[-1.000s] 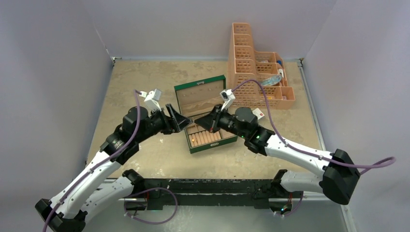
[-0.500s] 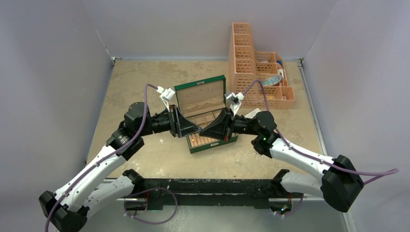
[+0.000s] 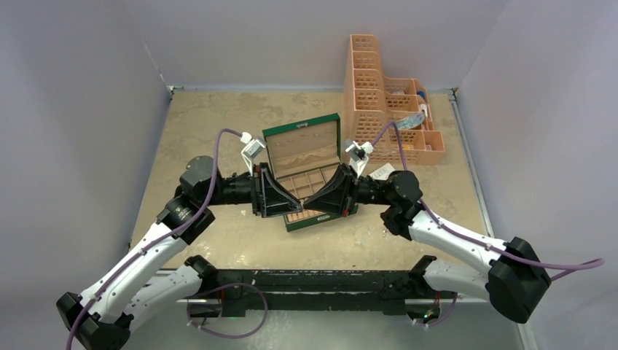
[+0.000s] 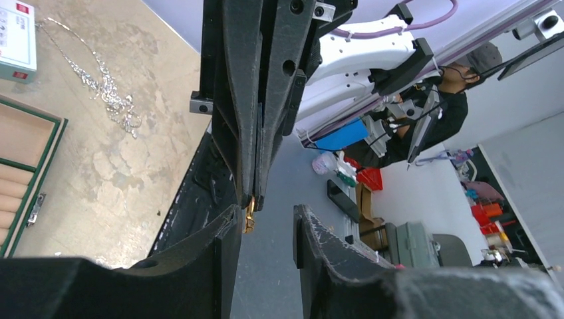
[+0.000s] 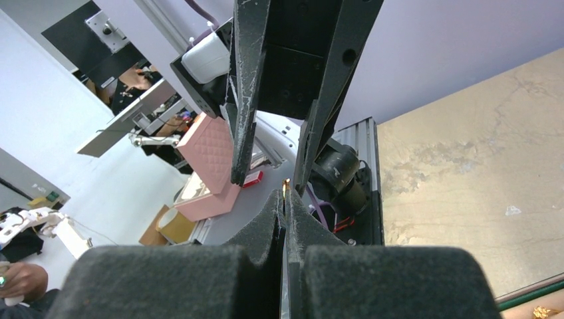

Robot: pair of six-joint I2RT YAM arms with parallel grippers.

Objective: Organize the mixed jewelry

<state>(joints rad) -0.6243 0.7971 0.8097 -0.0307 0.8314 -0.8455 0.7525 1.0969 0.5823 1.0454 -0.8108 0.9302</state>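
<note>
Soft even overhead light washing the top view, weak shadows pooling under arms at 6 o'clock, table glinting faintly, left gripper blurring close-up at 6 o'clock, wrist edges bending

Beige table, green box (open), orange basket

The top external camera sits high behind the arm bases and looks down and forward over the whole table from well back. Each wrist camera looks along its own jaws from very close, rolled sideways. The left wrist view faces the right jaws, with table and a corner of the green box at its left edge. The right wrist view faces the left jaws. Both wrist views share the gold ring at the right jaws' tip, and the overhead view takes in both arms.
</note>
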